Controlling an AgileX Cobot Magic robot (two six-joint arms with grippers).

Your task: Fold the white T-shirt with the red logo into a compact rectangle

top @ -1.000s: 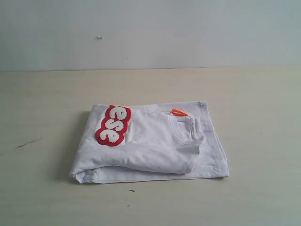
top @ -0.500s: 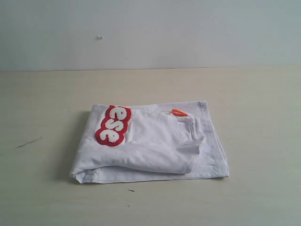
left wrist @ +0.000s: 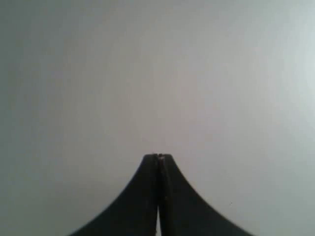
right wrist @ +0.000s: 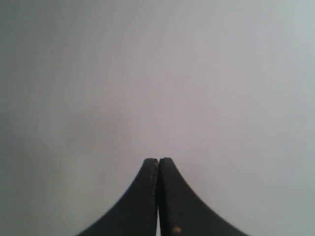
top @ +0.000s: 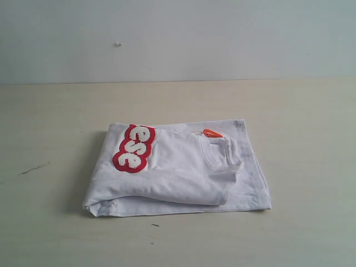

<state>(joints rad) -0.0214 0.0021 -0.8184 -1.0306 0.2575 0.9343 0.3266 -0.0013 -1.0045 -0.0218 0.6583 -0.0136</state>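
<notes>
Now white T-shirt [top: 183, 178] lies folded rectangular on beige table [top: 50, 111]; fuzzy red patch [top: 134, 148] reads "ese". Left gripper [left wrist: 158, 156], right gripper [right wrist: 158, 159]: jaws together, empty.

Pale beige table [top: 300, 122] spreading wide from near to far, folded white T-shirt [top: 183, 178] lying flat around its middle, red logo facing up on the left part, thin dark scratch [top: 33, 168] showing far off to the left, small dark speck [top: 154, 225] sitting just nearer than the shirt
</notes>
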